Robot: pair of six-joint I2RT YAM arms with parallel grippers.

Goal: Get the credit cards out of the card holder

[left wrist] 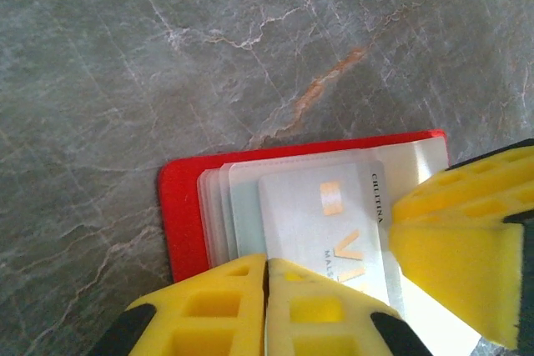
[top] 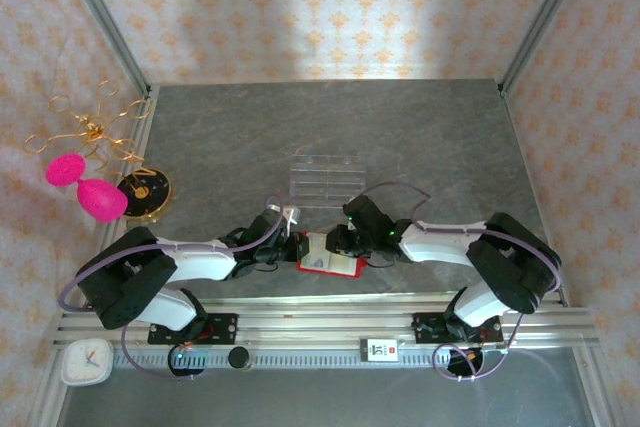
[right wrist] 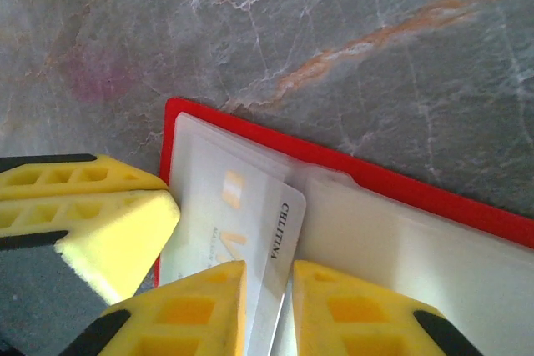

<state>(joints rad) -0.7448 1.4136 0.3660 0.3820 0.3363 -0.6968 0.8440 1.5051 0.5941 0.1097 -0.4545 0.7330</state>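
Top view: the left gripper (top: 293, 247) and right gripper (top: 341, 242) are meeting over the red card holder (top: 322, 263), which is lying open near the table's (top: 430, 137) front edge. Left wrist: the left fingers (left wrist: 221, 310) are pressing together at the holder's rim — probably steadying it. Right wrist: the right fingers (right wrist: 196, 310) are standing narrowly apart, straddling the whitish card (right wrist: 215, 206) — grip unclear.

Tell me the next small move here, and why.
Probably close the right tool and pull it back a little, sliding the whitish card clear of the red card holder. That tool is slightly open astride the card's edge, the card lies on the open holder, and the left tool is shut at the holder's edge.
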